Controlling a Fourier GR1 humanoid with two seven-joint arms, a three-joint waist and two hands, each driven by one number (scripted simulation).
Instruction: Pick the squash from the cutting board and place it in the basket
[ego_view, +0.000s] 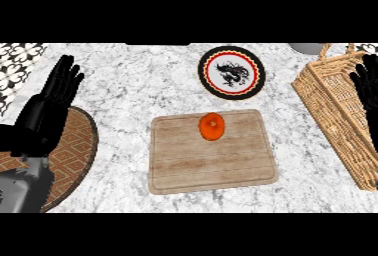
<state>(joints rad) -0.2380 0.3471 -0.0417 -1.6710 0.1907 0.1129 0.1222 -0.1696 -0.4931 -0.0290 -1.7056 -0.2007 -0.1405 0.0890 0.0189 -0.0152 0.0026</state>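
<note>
An orange squash (212, 126) lies near the far edge of a wooden cutting board (212, 160) at the middle of the counter. A wicker basket (336, 112) stands at the right, running from the far edge toward me. My left hand (52, 100) is at the left, open with fingers straight and pointing away, well apart from the squash. My right hand (367, 82) shows at the right edge, over the basket, fingers up and open.
A round plate (232, 72) with a black and red rim and a dark figure sits beyond the board. A brown patterned round mat (74, 150) lies under my left forearm. A patterned tile floor shows at the far left.
</note>
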